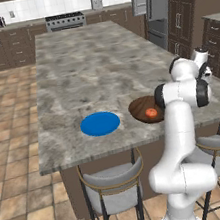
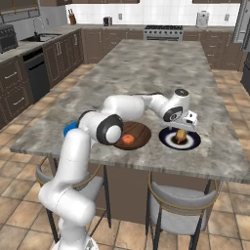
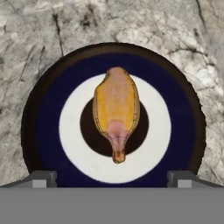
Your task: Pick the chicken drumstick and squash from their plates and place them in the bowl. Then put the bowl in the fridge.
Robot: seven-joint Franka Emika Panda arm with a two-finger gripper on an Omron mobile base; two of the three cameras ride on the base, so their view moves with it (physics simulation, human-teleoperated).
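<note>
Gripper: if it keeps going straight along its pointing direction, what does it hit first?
Most likely the drumstick, which lies centred between the open fingers on the dark-rimmed plate. In the right base view the gripper hangs just above it; the exact gap is unclear.

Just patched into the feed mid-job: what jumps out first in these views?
The open gripper hangs right over the drumstick, which lies centred on the dark-rimmed plate near the island's front edge. Left of that plate sits the wooden bowl, already holding an orange piece, and beyond it lies the bare blue plate.
</note>
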